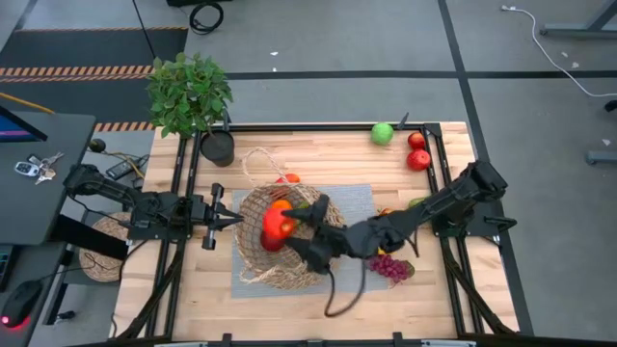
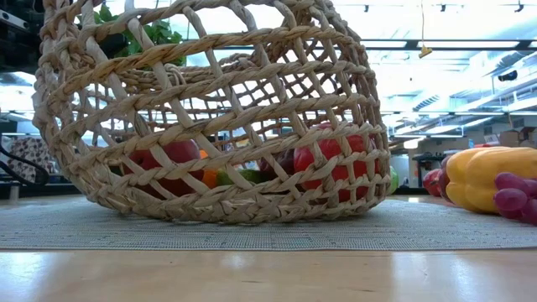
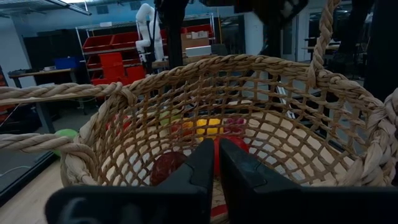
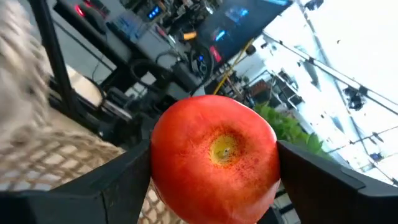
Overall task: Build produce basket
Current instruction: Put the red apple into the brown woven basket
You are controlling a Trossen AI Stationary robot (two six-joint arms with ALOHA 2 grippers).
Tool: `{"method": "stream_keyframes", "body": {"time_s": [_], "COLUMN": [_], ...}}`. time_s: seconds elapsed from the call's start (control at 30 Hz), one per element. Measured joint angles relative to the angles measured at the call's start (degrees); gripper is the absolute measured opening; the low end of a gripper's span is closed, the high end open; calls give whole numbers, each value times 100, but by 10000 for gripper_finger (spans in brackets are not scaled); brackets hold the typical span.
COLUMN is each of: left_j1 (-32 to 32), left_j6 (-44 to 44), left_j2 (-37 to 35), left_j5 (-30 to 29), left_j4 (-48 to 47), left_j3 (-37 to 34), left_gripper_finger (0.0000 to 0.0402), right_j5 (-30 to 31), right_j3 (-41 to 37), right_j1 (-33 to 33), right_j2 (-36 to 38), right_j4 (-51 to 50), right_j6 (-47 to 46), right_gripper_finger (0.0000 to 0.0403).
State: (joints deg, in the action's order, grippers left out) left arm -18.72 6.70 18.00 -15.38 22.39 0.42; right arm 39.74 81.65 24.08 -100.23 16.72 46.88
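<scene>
left end effector [image 1: 234, 220]: just beside the basket's left rim, fingers nearly together and pinched on nothing that shows; it may be bracing the wicker, though contact cannot be told.
basket [image 1: 253, 253]: on the grey mat in the middle of the desk, tipped toward the left arm. Light and springy by its look, open weave that would flex; best held at the thick braided rim rather than the thin looped handle.
produce in basket [image 2: 331, 159]: red, orange and green pieces lie in its bottom.
red apple [image 4: 214, 158]: over the basket's opening, clamped at its widest girth. Probably firm, smooth, a bit slippery, bruisable if dropped.
right end effector [image 1: 286, 228]: above the basket, jaws spread wide around the apple, one finger on each side.
grapes [image 1: 388, 267]: right of the basket, likely soft; lift from the stem.
</scene>
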Motion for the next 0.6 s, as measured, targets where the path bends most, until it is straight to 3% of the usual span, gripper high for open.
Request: {"method": "stream_keyframes", "body": {"time_s": [0.13, 0.27, 0.47, 0.6], "left_j1": [0, -1, 0, 0], "left_j6": [0, 0, 0, 0], "left_j2": [-2, -1, -2, -2], "left_j5": [0, -2, -2, -2], "left_j4": [-2, 1, 0, 2], "left_j3": [-2, -2, -2, -2], "left_gripper_finger": [28, 34, 33, 28], "right_j5": [-331, -582, -899, -1124], "right_j3": [95, 692, 1850, 2186], "right_j1": [-423, -762, -808, -865], "right_j2": [-202, -625, -1441, -1773], "right_j4": [-74, -344, -2055, -2967], "right_j6": [-339, -558, -644, -947], "right_gripper_finger": [331, 331, 330, 330]}}
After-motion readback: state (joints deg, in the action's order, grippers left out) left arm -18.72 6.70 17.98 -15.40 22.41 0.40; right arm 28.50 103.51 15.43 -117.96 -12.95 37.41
